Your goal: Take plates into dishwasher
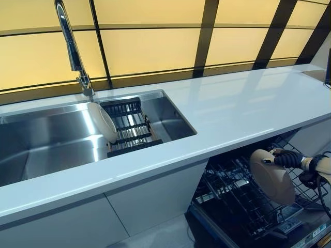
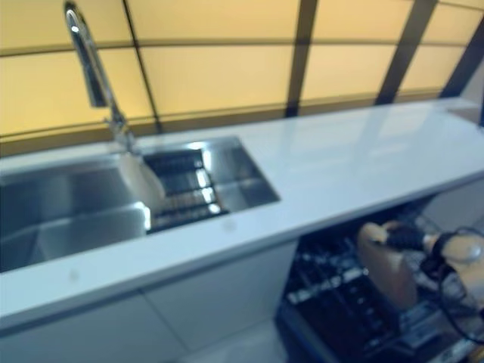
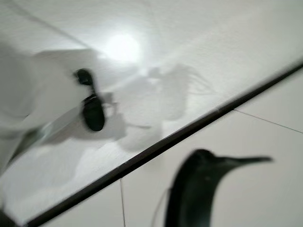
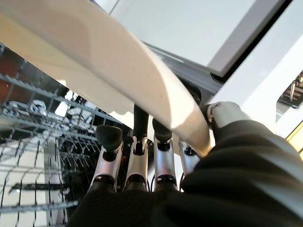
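Observation:
My right hand [image 1: 289, 159] is shut on the rim of a beige plate [image 1: 271, 175], holding it on edge above the pulled-out dishwasher rack [image 1: 232, 191]. In the right wrist view the fingers [image 4: 137, 161] curl under the plate [image 4: 118, 80] while the thumb presses its other side, with the wire rack [image 4: 28, 142] just beyond. A white plate [image 1: 102, 121] stands tilted in the dark drying rack [image 1: 132, 129] inside the sink [image 1: 51, 144]. My left hand [image 3: 92, 111] shows only in its wrist view, hanging over the floor with relaxed fingers and holding nothing.
A tall faucet [image 1: 70, 44] rises behind the sink. The white counter [image 1: 248, 103] runs to the right above the open dishwasher. Its lowered door [image 1: 310, 232] lies at the bottom right. White cabinet fronts [image 1: 150, 201] sit below the sink.

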Motion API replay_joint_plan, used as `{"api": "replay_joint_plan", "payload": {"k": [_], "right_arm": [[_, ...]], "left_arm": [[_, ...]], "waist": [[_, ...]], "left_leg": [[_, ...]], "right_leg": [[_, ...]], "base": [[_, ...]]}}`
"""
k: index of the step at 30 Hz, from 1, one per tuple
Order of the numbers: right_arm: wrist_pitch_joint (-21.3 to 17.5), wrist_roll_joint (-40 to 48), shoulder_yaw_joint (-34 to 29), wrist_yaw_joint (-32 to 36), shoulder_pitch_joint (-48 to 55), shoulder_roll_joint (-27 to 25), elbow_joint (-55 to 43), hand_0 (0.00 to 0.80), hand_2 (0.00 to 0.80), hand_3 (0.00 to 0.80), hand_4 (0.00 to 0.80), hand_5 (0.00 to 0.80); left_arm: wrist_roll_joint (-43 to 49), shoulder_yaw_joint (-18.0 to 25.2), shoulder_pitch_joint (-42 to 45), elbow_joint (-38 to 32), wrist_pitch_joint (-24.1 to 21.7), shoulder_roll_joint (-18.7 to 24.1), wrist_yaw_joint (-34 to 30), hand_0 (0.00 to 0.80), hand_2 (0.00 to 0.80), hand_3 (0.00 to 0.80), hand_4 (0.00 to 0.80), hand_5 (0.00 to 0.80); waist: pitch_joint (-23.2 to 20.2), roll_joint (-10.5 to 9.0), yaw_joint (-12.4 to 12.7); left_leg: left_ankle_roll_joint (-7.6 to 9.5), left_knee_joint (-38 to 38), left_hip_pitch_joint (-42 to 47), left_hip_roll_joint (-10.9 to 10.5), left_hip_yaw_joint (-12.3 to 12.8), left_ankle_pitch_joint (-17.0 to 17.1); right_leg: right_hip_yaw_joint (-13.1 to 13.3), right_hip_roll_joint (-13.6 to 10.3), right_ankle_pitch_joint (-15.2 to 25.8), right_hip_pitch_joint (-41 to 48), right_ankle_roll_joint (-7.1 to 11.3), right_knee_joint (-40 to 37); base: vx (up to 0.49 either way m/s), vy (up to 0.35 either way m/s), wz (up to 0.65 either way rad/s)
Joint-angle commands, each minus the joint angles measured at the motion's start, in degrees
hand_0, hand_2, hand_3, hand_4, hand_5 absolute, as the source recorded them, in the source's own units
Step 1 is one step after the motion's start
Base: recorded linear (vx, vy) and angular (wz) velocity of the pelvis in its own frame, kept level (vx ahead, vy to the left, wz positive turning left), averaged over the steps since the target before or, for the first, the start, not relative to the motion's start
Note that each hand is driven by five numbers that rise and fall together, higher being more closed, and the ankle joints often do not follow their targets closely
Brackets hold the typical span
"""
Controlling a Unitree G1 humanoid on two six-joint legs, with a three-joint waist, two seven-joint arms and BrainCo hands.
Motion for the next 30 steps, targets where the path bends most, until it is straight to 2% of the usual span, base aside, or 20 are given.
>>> {"api": "replay_joint_plan", "payload": {"k": [1, 15, 30], "right_arm": [[-1.8, -2.9, 0.5, 0.9, -1.5, 0.9, -4.3, 0.8, 0.8, 0.8, 0.8, 0.8], [-2.0, -6.2, 0.6, 0.3, 1.0, 3.6, -3.6, 0.8, 0.8, 0.8, 0.8, 0.8], [-3.4, -11.2, 5.4, -3.6, -2.5, 8.6, 3.0, 0.8, 0.8, 0.8, 0.8, 0.8]], "left_arm": [[-0.9, -1.7, -1.7, 0.1, -1.6, 2.1, 0.3, 0.0, 0.0, 0.0, 0.0, 0.0], [-1.8, -1.8, -2.1, -0.1, -1.9, 2.0, 0.8, 0.0, 0.0, 0.0, 0.0, 0.0], [-3.8, -3.1, -3.0, -1.6, -1.6, 1.7, 0.7, 0.0, 0.0, 0.0, 0.0, 0.0]], "waist": [[-0.3, -2.04, 0.4], [-0.1, -1.63, 0.1], [1.4, 0.1, 1.2]], "left_leg": [[0.43, 0.7, 4.7, -1.7, 3.4, -7.8], [0.56, 0.6, 5.1, -1.9, 4.1, -8.0], [0.63, 1.2, 4.4, -2.4, 3.6, -8.3]], "right_leg": [[2.2, 1.2, 3.0, -6.1, 0.03, 2.1], [2.6, 1.1, 3.5, -5.6, 0.39, 1.1], [2.0, 0.2, 3.2, -6.2, 0.19, 1.7]], "base": [[-0.067, -0.007, -0.03], [-0.006, -0.001, 0.0], [0.0, 0.0, 0.0]]}}
